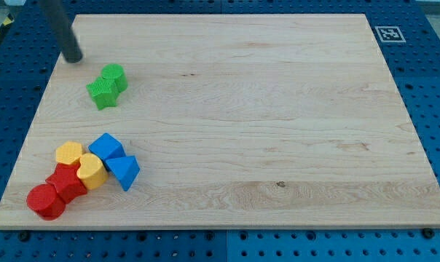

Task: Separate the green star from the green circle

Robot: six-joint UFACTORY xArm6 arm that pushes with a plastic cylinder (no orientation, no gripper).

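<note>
The green star (102,92) and the green circle (114,76) lie touching each other near the board's upper left, the circle up and to the right of the star. My tip (73,58) rests on the board up and to the left of both, a short gap from the circle. The rod runs up out of the view's top.
A cluster sits at the lower left: two yellow blocks (69,153) (91,172), two blue blocks (106,147) (123,172), a red block (66,182) and a red cylinder (44,201). The wooden board's left edge (30,127) is close. A marker tag (389,33) sits at the top right.
</note>
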